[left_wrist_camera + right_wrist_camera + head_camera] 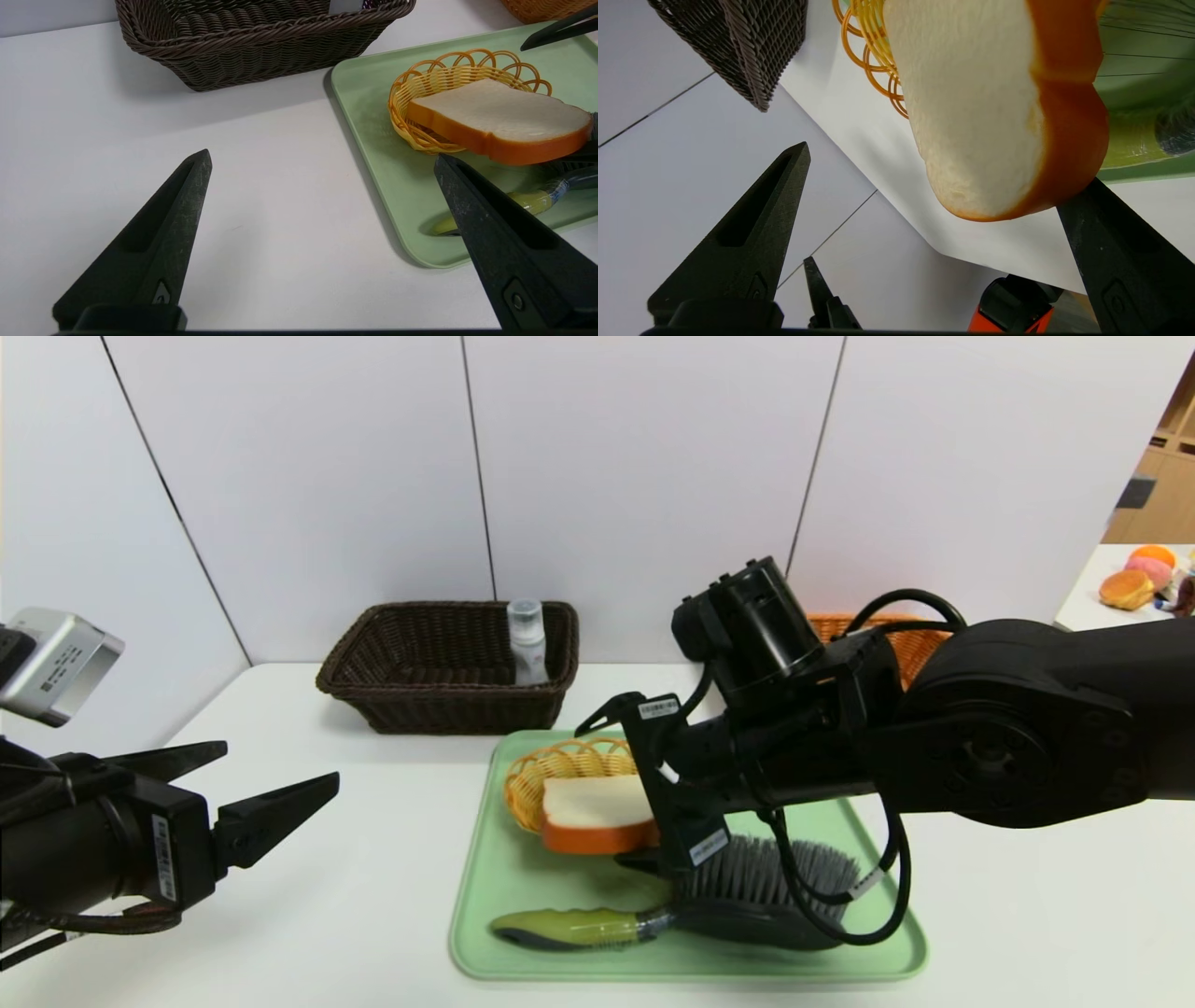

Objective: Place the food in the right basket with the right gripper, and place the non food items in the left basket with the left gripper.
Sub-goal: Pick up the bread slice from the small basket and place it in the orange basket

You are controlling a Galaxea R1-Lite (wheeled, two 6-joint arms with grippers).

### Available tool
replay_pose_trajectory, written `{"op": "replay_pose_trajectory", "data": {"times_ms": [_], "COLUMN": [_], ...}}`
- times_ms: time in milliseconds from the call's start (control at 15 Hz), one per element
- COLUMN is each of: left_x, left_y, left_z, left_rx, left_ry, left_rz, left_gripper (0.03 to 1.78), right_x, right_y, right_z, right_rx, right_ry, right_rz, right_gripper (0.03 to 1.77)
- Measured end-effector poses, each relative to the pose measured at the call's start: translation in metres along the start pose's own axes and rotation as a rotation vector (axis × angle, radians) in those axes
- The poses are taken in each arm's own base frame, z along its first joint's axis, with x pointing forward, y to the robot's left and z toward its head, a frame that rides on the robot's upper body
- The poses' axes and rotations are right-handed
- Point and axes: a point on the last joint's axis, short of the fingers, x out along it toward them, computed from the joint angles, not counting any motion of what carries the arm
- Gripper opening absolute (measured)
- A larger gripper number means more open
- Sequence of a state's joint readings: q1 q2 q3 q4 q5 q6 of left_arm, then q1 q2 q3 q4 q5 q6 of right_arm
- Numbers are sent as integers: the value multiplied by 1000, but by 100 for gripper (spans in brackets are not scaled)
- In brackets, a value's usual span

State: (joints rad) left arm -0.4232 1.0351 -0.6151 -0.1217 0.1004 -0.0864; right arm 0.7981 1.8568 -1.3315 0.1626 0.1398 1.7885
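A toy bread slice [597,812] with an orange crust leans on a small orange wicker dish [551,770] on the green tray [523,896]. My right gripper [624,789] is open around the slice's end, one finger above and one below; in the right wrist view the bread [980,107] sits between the spread fingers. A dark brush [756,887] with a yellow-green handle lies at the tray's front. The left brown basket [448,663] holds a clear bottle [527,639]. The right orange basket [910,644] is mostly hidden behind my right arm. My left gripper [271,784] hovers open over bare table left of the tray, holding nothing.
The white table meets a white panel wall behind the baskets. A side table with toy foods [1139,579] stands far right. In the left wrist view the tray's edge [373,140] lies just beside my left gripper [322,156].
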Motion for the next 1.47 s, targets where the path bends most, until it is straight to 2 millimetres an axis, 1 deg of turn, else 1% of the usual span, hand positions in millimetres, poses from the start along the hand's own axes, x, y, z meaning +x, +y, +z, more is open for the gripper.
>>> {"op": "replay_pose_trajectory", "data": {"times_ms": [333,733,1200,1467], "left_x": [0,1,1,0], "left_y": [0,0,0,0], "left_z": [-1,-1,-1,-1], "left_rx": [1,4,7,7], "left_ry": [3,5,5,4], "left_rz": [0,0,0,-2], "left_gripper": [169,169,169,169], "right_x": [-6,-12,-10,-5], "right_y": [5,7,2,-5], "right_z": [-2,-2,1,2], "right_rx": [-3,-7,-4,2], "right_ry": [1,2,-4,-7], "right_rz": [27,41,21,-9], "right_gripper": [170,170,170,170]}}
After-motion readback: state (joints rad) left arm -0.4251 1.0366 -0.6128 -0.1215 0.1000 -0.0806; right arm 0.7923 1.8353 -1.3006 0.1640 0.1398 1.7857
